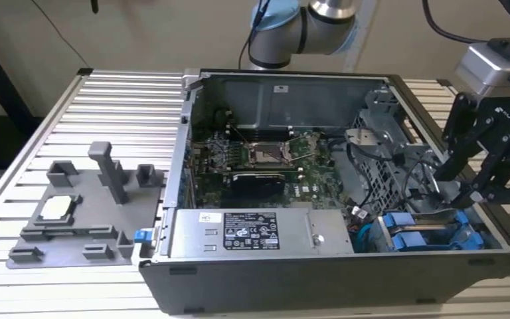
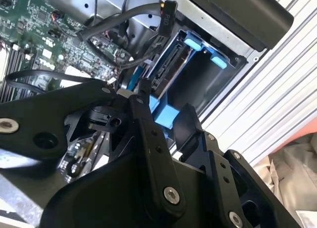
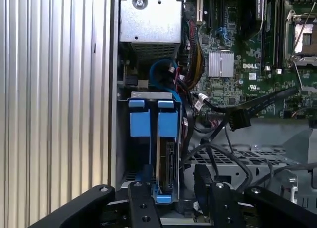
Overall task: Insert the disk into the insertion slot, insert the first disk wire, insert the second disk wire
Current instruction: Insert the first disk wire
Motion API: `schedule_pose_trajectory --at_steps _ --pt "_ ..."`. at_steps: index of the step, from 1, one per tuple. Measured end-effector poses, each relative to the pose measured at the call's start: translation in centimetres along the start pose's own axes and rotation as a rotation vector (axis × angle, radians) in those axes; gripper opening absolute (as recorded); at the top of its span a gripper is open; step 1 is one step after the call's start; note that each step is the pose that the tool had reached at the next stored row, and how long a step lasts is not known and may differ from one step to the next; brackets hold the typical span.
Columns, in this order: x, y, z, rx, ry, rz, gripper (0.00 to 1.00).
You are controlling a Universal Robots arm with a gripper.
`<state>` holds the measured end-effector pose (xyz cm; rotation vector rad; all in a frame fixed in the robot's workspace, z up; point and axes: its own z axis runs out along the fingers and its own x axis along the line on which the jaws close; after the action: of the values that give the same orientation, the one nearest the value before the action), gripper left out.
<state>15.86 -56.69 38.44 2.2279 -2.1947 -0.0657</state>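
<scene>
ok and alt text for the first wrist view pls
The black hand sits at the end of the blue-framed disk, which stands in the grey drive cage of an open computer case. Black cables and a green motherboard lie to one side, a ribbed metal table to the other.

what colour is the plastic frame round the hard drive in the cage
Bright blue. The disk frame shows best in the first wrist view.
</scene>
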Motion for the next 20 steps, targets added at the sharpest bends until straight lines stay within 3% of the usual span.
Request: schedule_pose_trajectory --at_steps 9,20 --pt "-0.86 -0.73 0.09 0.0004 0.0004 -0.009 0.47" --pt "-1.08 -1.71 0.51 0.0080 0.0017 -0.038 0.47"
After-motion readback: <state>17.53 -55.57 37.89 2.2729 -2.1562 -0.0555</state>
